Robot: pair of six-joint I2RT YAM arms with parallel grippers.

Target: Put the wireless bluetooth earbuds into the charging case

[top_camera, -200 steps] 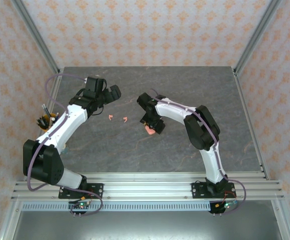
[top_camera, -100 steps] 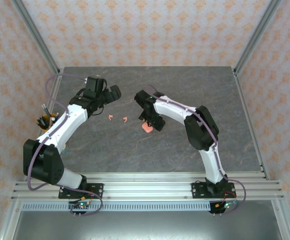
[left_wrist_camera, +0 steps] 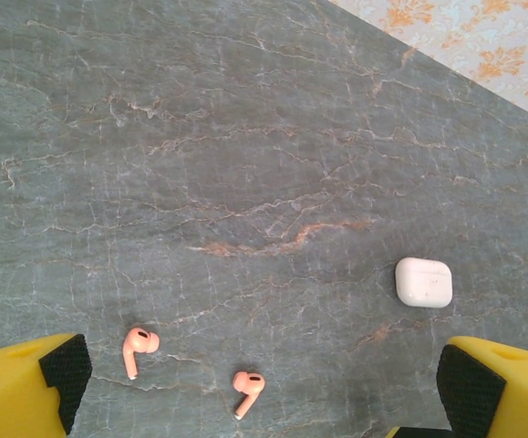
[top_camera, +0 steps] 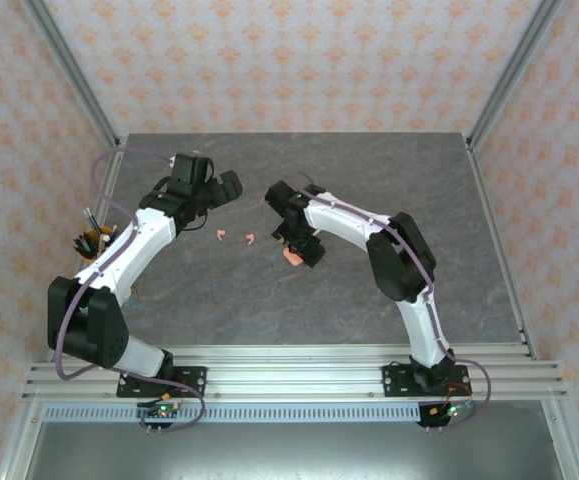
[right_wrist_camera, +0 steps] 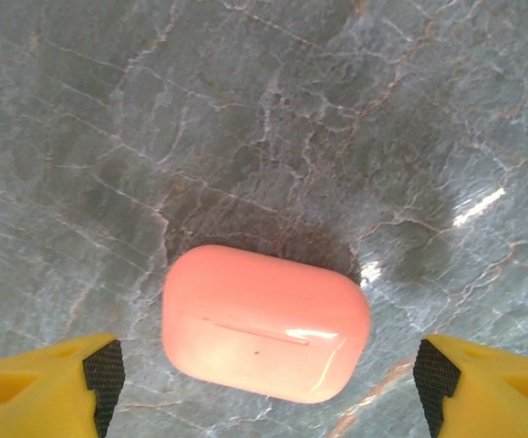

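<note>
Both arms' jaws are spread wide and hold nothing. On the grey marbled bench [top_camera: 369, 170], the right jaws hang directly above the closed salmon pink case [right_wrist_camera: 265, 322], which lies between the two tips, its long axis running from one tip to the other. A white case [left_wrist_camera: 423, 281] lies farther out from the left jaws, toward their right tip. Two pink earbuds, one [left_wrist_camera: 139, 347] beside the other [left_wrist_camera: 246, 388], lie loose just ahead of the left jaws, stems pointing back toward them. The right arm is the nearer one.
</note>
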